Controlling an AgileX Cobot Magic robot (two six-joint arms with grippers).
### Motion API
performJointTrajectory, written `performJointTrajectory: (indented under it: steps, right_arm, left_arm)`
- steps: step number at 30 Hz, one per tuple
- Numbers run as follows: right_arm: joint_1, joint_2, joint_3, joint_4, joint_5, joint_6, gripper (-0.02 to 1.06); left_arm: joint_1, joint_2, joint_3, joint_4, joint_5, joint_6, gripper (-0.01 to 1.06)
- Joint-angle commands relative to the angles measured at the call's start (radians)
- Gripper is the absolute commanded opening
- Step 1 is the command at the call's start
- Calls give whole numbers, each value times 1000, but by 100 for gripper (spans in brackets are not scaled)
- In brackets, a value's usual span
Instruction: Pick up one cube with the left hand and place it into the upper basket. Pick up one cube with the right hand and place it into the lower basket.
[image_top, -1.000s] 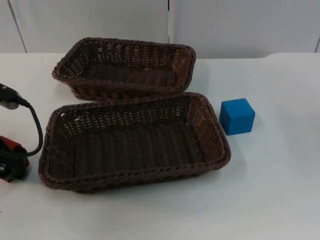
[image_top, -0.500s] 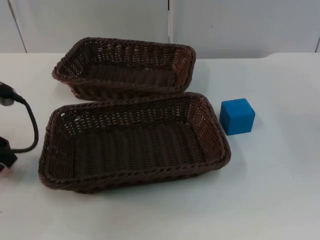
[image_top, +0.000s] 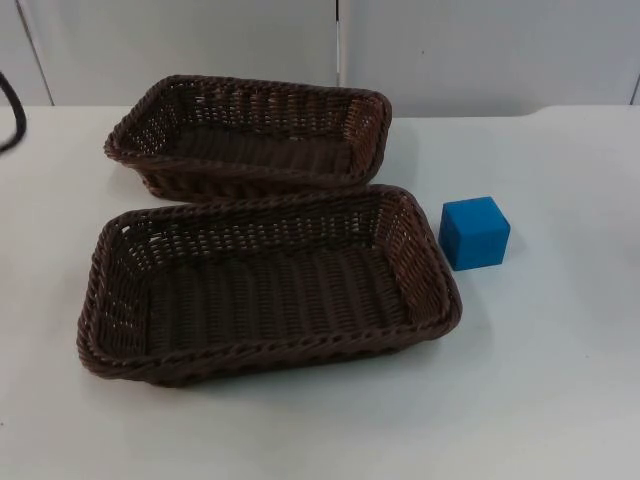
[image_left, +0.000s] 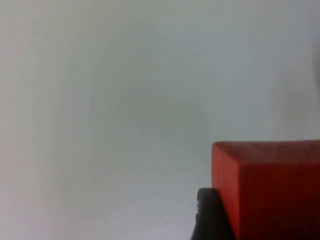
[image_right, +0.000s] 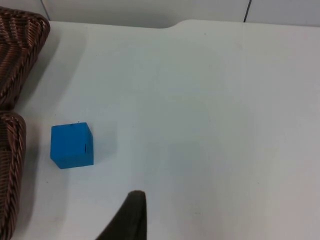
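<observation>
While red cube (image_left: 272, 190) sits pinched in my left jaws (image_left: 235, 215) above bare white table (image_left: 125, 100), my right jaws (image_right: 131, 220) hang over table short of blue cube (image_right: 72, 145); whether they are spread, cannot tell. Blue cube (image_top: 474, 232) stands on table just right of lower basket (image_top: 430, 270), apart from it. Upper basket (image_top: 370, 130) lies behind, rims nearly touching.

the top view looks down and forward from the near side over the white table (image_top: 560, 380) toward the grey partition wall (image_top: 450, 50), the left wrist view sits close behind a red cube (image_left: 272, 192), and the right wrist view, higher up, shares the blue cube (image_right: 72, 145) (image_top: 474, 232) with the top view.
</observation>
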Motion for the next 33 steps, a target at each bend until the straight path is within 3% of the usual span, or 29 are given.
performJointTrajectory:
  steps: [1, 6, 23, 33]
  right_arm:
    - [-4, 0, -4, -7, 4, 0, 105]
    - [-4, 0, -4, -7, 4, 0, 105]
    - [-4, 0, -4, -5, 8, 0, 105]
    - [-4, 0, -4, -3, 11, 0, 105]
  left_arm:
    - [1, -78, -3, -65, 36, -11, 0]
    - [1, -164, -3, -88, 80, -11, 0]
    - [-1, -188, -3, -126, 78, -6, 0]
    - [-93, -188, -3, -117, 52, -5, 0]
